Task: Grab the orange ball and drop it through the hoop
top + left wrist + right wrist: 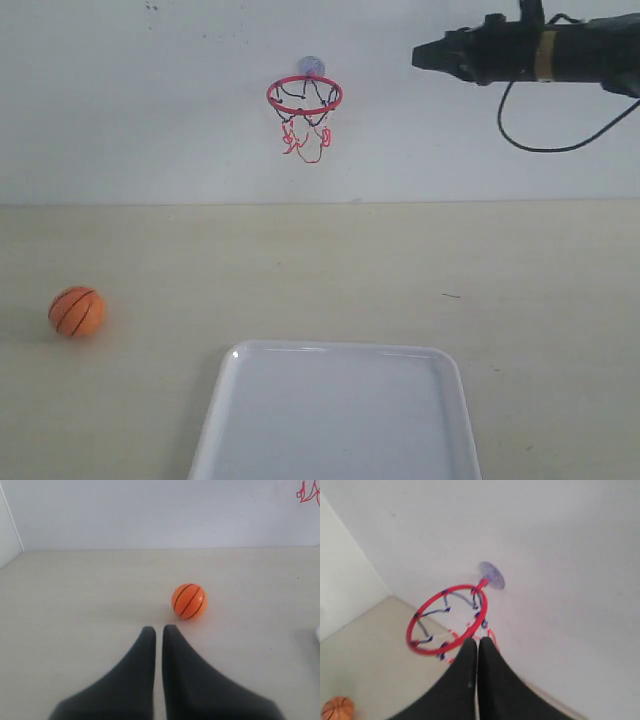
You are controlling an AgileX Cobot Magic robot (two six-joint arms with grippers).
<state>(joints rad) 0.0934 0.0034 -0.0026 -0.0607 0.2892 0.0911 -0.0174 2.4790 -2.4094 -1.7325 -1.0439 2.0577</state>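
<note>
The orange ball (77, 311) rests on the table at the far left; it also shows as the ball (189, 601) just beyond my left gripper (158, 628), which is shut and empty and out of the exterior view. The hoop (304, 96) with its red ring and string net hangs on the back wall by a suction cup. My right gripper (420, 55) is held high, to the right of the hoop and level with it, shut and empty. In the right wrist view the hoop (447, 620) lies just past the gripper (478, 641), and the ball (337, 708) sits far below.
A white tray (335, 412) lies at the front middle of the table. The back wall stands right behind the hoop. A black cable (560, 135) hangs under the right arm.
</note>
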